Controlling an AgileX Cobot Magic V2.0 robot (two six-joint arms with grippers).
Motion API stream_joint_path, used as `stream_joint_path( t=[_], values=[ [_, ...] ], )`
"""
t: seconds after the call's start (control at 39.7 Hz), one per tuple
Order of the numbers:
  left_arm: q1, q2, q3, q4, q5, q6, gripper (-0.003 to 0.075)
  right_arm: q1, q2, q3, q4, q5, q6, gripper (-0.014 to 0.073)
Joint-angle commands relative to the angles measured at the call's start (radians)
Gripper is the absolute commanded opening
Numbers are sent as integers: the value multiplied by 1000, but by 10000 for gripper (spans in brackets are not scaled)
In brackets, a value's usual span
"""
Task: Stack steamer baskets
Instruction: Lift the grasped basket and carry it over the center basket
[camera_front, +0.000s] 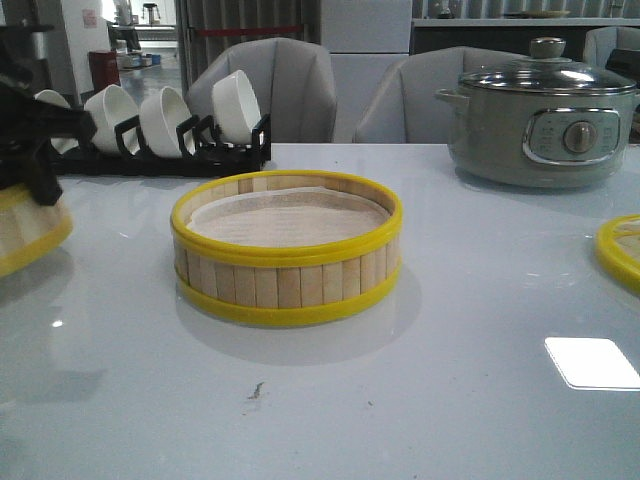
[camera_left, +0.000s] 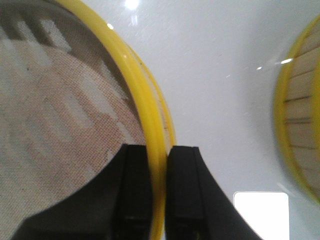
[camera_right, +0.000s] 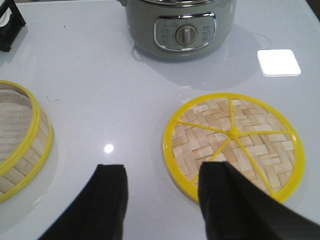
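A steamer basket (camera_front: 287, 248) with yellow rims and a cloth liner stands at the table's middle; it also shows in the right wrist view (camera_right: 20, 145) and the left wrist view (camera_left: 300, 115). A second steamer basket (camera_front: 25, 228) is at the far left edge. My left gripper (camera_left: 158, 185) is shut on its yellow rim (camera_left: 145, 100), one finger inside over the mesh liner, one outside. The woven lid (camera_right: 234, 143) lies flat at the right, cut off by the edge of the front view (camera_front: 622, 250). My right gripper (camera_right: 162, 200) is open and empty above the table, its one finger over the lid's edge.
A grey-green electric pot (camera_front: 543, 112) with a glass lid stands at the back right. A black rack (camera_front: 150, 150) with white bowls stands at the back left. Grey chairs (camera_front: 275, 85) stand behind the table.
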Motion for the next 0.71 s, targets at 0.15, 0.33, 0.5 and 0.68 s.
stream_joint_path(
  t=[0.15, 0.33, 0.5, 0.68],
  values=[
    [-170, -53, -241, 0, 40, 9, 87, -1, -2, -39, -1, -84, -1, 435],
    [-312, -28, -330, 7, 55, 9, 87, -1, -2, -39, -1, -84, -1, 435],
    [-436, 54, -387, 7, 78, 9, 88, -1, 0, -39, -1, -84, -1, 435],
    [-523, 135, -443, 7, 84, 9, 87, -1, 0, -39, -1, -84, -1, 435]
  ],
)
